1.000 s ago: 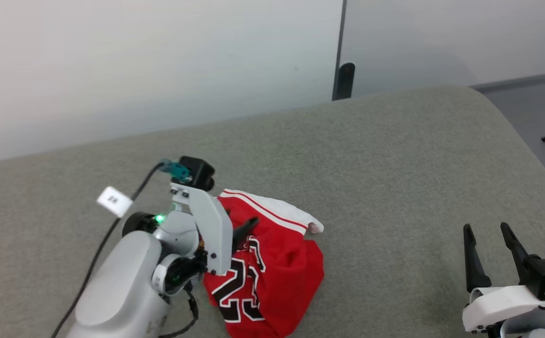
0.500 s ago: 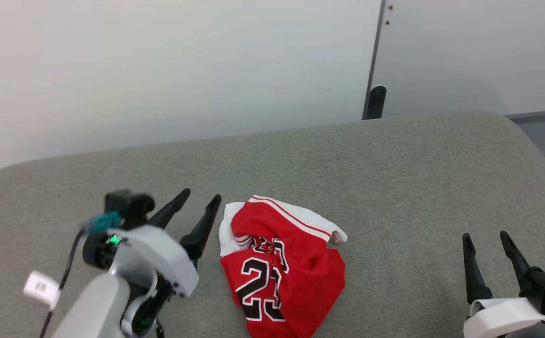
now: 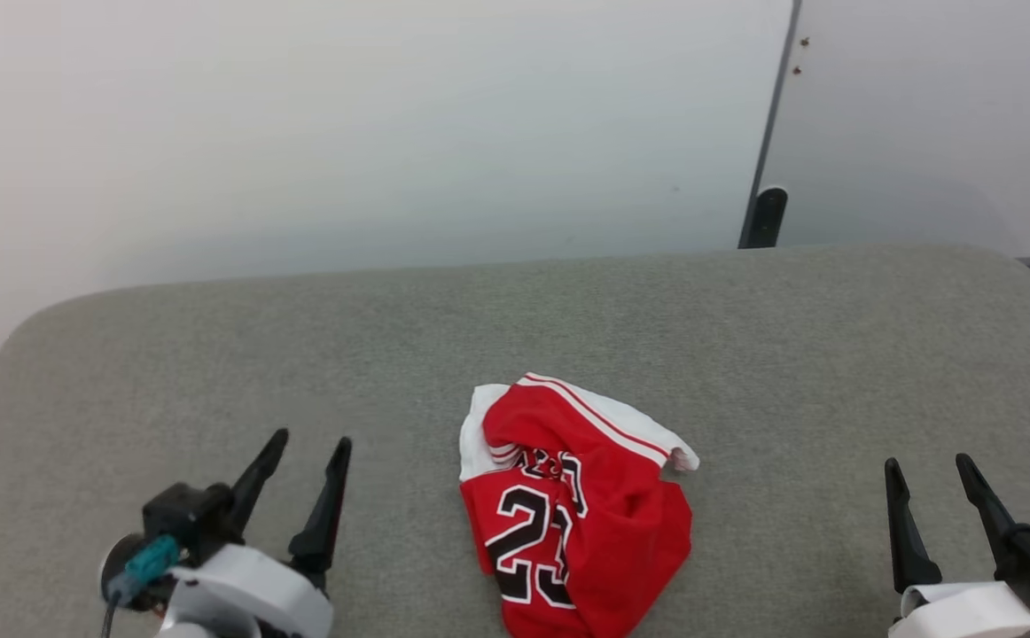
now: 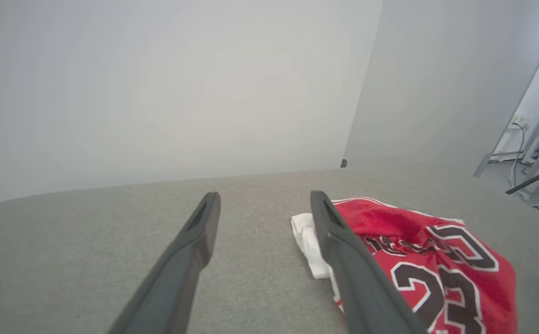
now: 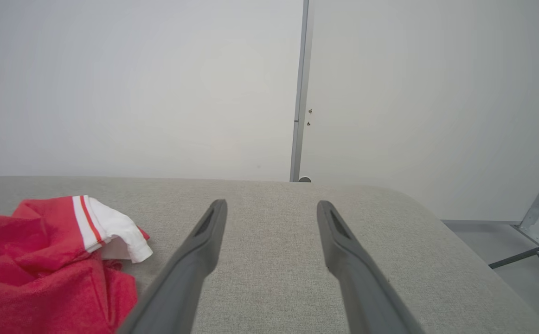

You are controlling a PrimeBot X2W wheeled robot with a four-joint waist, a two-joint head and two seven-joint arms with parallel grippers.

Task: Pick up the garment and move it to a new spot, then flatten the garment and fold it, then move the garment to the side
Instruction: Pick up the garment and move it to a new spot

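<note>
Two grippers, left gripper [image 3: 312,438] and right gripper [image 3: 926,461], stand spread and empty at either side of the grey cushion [image 3: 745,337] in the head view, the crumpled shirt [image 3: 586,523] between them, touching neither, its near edge cut off. Left wrist view: one finger hides part of the shirt, with bare cushion ahead. Right wrist view: shirt far left, the cushion's rounded edge at right.
</note>
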